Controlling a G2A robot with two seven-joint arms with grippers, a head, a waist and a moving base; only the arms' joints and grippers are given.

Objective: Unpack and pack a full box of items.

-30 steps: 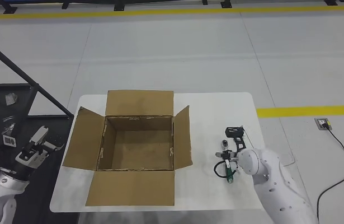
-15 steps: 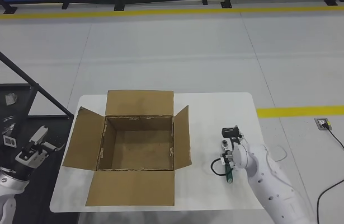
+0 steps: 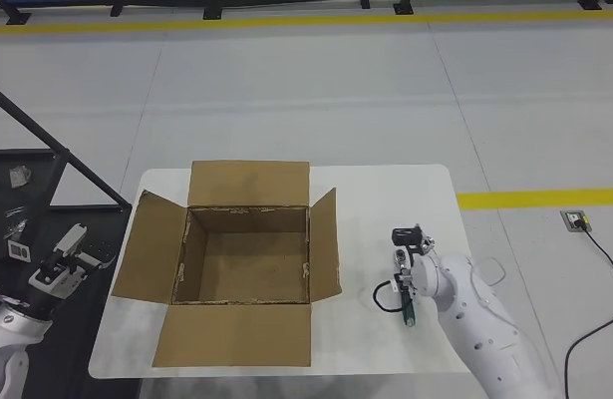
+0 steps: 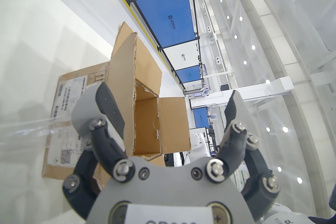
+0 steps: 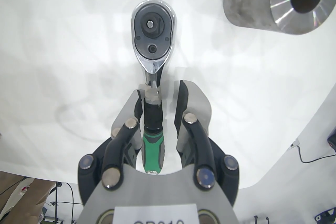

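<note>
Item 1. Cardboard box (image 3: 248,261): sits on the left half of the white desk (image 3: 386,195) with all four flaps folded outward. Inside, the bare brown floor and walls show. The rim is ragged where the corrugated edge has torn. In the left wrist view, one flap's outer face carries pasted paper labels.

Item 2. Ratchet wrench (image 5: 153,33): lies flat on the desk to the right of the box, well apart from it. It has a polished chrome teardrop head with a dark round drive face, a narrow chrome neck, a black collar and a green rubber-look grip.

Item 3. Metal cylinder (image 5: 258,3): stands upright near the ratchet head, not touching it. It has a dull grey brushed wall, a bright machined end face and a dark bore.

Item 4. Right claw (image 5: 160,93): closing, its fingers straddling the wrench handle at the collar. One pad is against the collar and the other stands off with a gap.

Item 5. Left claw (image 4: 170,93): spread wide and holding nothing. It sits off the left edge of the desk, facing the box.

Changes over the last second: the right wrist has edged slightly toward the box. The wrench, the box and the left arm sit as they did.
</note>
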